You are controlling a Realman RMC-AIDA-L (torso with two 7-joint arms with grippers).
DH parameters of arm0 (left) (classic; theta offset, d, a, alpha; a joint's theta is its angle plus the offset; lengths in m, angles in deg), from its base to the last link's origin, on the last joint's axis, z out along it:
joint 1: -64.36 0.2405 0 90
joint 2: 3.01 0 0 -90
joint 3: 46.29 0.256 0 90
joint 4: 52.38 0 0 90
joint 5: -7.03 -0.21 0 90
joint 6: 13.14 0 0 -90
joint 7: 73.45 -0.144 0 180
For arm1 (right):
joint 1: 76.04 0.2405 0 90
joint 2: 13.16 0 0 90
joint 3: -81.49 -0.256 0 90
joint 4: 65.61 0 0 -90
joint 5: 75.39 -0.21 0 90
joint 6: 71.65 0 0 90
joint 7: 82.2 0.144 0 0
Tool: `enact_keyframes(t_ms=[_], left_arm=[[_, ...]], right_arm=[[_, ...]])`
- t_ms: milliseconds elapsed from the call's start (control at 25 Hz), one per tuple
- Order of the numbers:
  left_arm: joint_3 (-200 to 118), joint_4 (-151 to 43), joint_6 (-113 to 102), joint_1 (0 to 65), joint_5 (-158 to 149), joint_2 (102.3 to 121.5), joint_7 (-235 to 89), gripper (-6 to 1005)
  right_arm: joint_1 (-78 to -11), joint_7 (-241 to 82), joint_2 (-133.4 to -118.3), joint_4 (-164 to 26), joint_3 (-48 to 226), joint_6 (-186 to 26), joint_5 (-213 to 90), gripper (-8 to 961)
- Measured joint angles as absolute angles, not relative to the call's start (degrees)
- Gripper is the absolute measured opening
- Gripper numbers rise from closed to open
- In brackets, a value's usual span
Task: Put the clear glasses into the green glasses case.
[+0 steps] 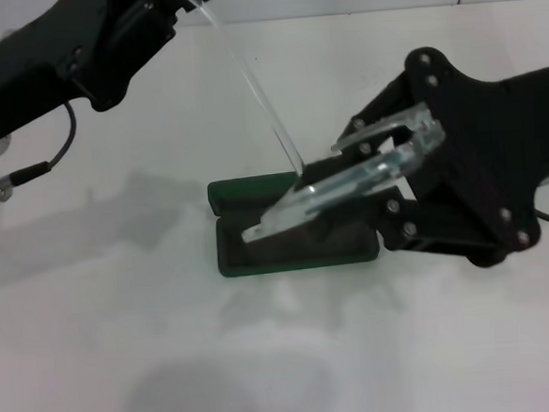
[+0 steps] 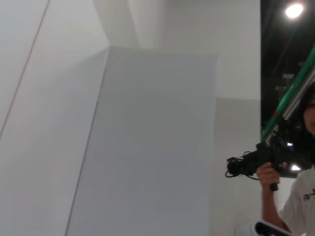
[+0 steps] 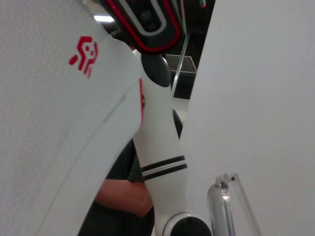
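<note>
Clear glasses clenched in right gripper jaws above open green glasses case; left gripper jaws pinching one arm.

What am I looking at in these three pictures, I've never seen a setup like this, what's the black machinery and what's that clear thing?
The black shapes are a two-armed robot's arms seen from a camera on its head, looking down at a white table. The right gripper holds the clear glasses tilted over the green glasses case, which lies open on the table. One thin clear arm of the glasses runs up to the left gripper at the top. The other two pictures come from cameras on the wrists; they point away from the table, showing walls, the robot's white body and a person with a camera.
</note>
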State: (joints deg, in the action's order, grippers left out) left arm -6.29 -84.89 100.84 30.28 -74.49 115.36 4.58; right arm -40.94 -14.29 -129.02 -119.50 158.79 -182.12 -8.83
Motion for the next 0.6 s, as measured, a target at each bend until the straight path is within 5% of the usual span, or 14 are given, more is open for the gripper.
enact_keyframes(t_ms=[600], left_arm=[[-2.71, -85.37, 102.88, 29.82, -72.42, 115.33, 4.28, 56]], right_arm=[[-39.99, -15.87, -128.88, -116.99, 158.31, -180.53, -8.51, 123]])
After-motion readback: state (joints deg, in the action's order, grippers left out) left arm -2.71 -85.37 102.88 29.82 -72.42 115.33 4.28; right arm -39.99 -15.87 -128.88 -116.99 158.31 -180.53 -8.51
